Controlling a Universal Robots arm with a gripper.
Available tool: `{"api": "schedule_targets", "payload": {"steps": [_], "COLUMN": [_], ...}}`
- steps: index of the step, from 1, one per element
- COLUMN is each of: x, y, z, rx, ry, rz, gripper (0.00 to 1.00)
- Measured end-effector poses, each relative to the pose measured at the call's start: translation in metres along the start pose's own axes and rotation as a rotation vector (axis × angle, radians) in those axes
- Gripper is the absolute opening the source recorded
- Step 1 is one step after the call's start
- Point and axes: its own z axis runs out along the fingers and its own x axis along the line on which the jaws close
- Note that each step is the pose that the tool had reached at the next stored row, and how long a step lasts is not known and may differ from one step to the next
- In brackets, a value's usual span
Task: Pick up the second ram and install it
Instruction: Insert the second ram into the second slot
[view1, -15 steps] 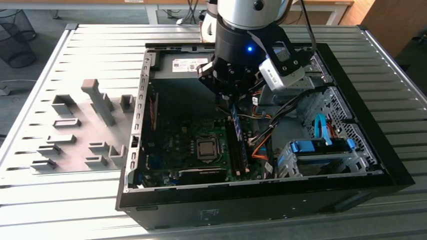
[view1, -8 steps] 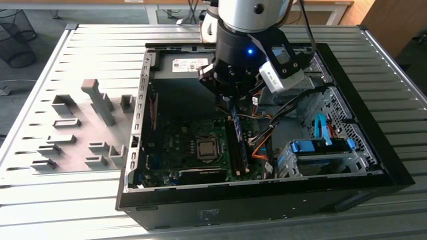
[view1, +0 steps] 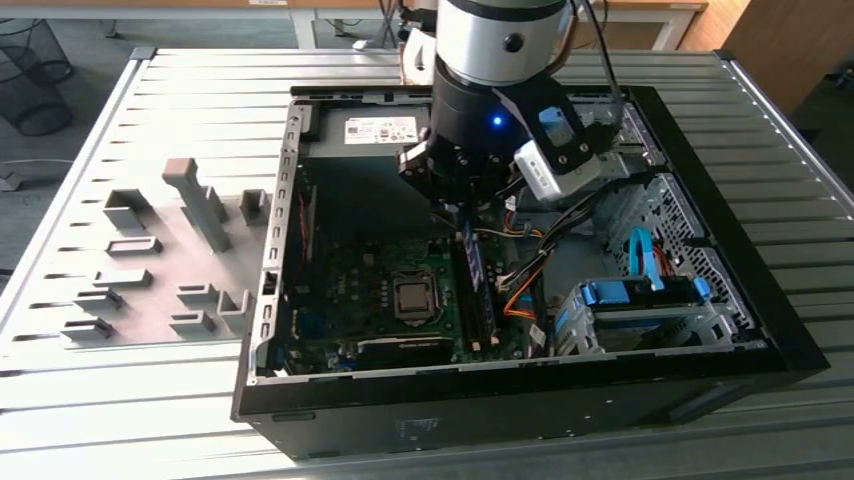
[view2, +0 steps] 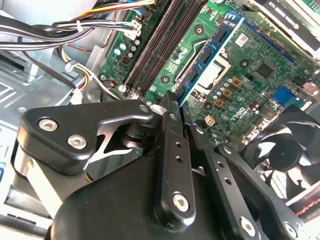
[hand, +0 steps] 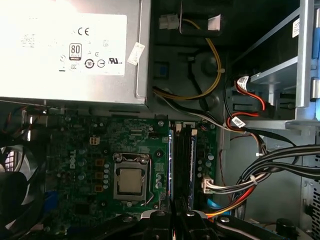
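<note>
Here, fingers (view2: 172, 107) closed around second ram (view2: 207, 55).

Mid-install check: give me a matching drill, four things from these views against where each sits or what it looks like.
1. ram
2. fan
3. power supply
4. holder blocks

A. on the table, outside the case
B. held in the gripper, above the motherboard
C. silver box with a white label
D. black, with curved blades

Pairs: 1-B, 2-D, 3-C, 4-A
</note>
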Motion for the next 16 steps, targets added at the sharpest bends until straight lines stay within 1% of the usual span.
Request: {"api": "schedule_targets", "payload": {"steps": [4,6,16], "x": [0.0001,0.0001,0.0001], "y": [-0.0001,-0.0001,-0.0001], "z": [0.0068,0.0087,0.0094], "rx": [-0.0001,-0.0001,-0.0001], "ry": [0.0,-0.0001,0.0], "rz": [0.0,0.0,0.0], "gripper": [0.14,0.14,0.14]}}
